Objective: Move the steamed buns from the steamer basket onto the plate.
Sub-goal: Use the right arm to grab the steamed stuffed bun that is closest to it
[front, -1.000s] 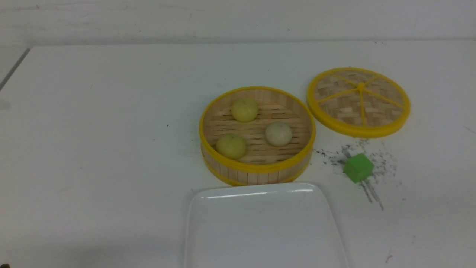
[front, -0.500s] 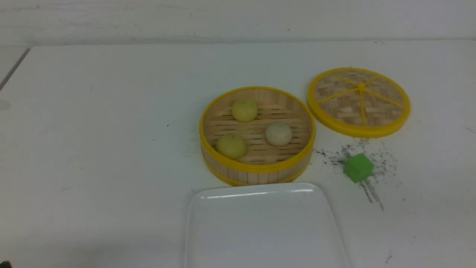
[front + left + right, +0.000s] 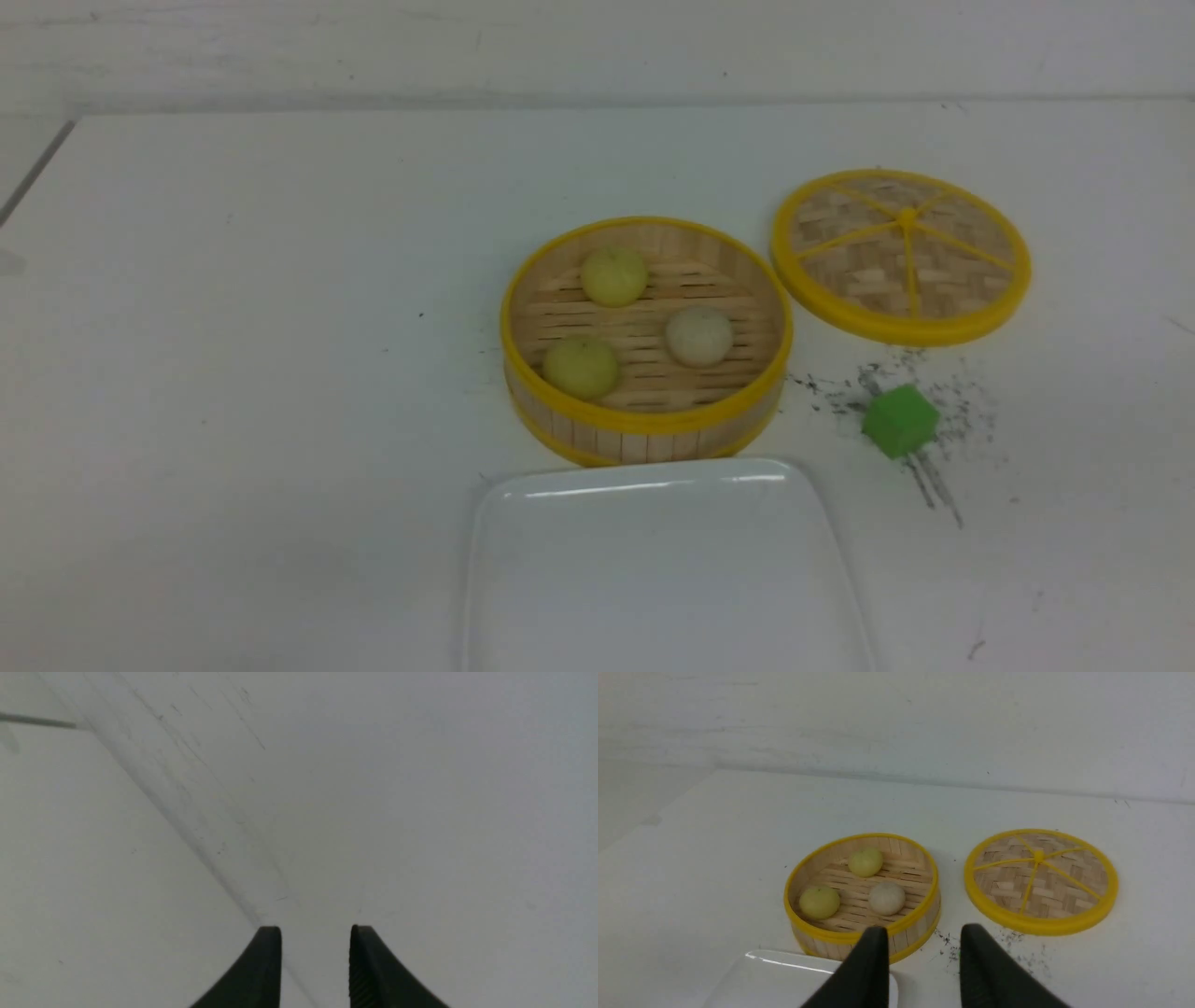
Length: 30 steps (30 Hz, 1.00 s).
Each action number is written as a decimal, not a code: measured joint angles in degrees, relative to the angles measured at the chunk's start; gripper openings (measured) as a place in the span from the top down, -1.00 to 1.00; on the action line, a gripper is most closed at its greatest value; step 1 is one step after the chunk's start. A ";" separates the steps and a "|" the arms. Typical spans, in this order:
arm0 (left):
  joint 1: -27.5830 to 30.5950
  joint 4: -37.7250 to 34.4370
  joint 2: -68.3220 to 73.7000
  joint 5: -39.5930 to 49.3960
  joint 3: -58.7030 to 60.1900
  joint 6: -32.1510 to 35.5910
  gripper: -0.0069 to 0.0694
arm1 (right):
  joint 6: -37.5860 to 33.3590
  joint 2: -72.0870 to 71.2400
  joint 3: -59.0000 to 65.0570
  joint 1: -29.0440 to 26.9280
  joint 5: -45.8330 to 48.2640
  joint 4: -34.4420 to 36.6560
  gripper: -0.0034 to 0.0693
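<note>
Three steamed buns lie in the steamer basket [image 3: 644, 422] at mid-table: a pale yellow one at the back [image 3: 613, 275], a beige one on the right [image 3: 698, 336] and a pale yellow one at the front left [image 3: 581, 367]. The white plate [image 3: 663, 579] sits just in front of the basket with nothing on it. Neither arm shows in the front view. My right gripper [image 3: 924, 931] hangs part open high up, pointing forward toward the basket [image 3: 817, 934] and lid. My left gripper [image 3: 315, 933] is part open over bare white table.
The flat woven lid [image 3: 901, 254] lies to the right of the basket. A green cube [image 3: 899, 421] sits in front of the lid among dark scuff marks. The table's left edge [image 3: 37, 168] runs along the far left, and a wall stands behind.
A dark sliver and its shadow at the front view's lower left corner have slipped out of the picture. Buns, basket, plate, lid and cube have not moved.
</note>
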 joint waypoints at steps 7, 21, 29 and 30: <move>0.00 3.71 0.00 -3.53 0.00 -9.65 0.19 | -2.61 0.54 0.00 0.02 2.18 -0.86 0.25; 0.00 9.98 0.00 9.23 0.00 -20.01 0.18 | -2.66 0.54 0.00 2.10 2.61 -1.19 0.25; -4.82 26.34 0.00 15.54 -3.15 -7.90 -0.02 | -2.66 0.74 0.00 3.57 3.14 -2.07 0.25; -6.84 28.26 0.00 16.27 -5.24 -6.43 -0.06 | -2.66 1.10 0.00 4.01 2.81 -2.69 0.25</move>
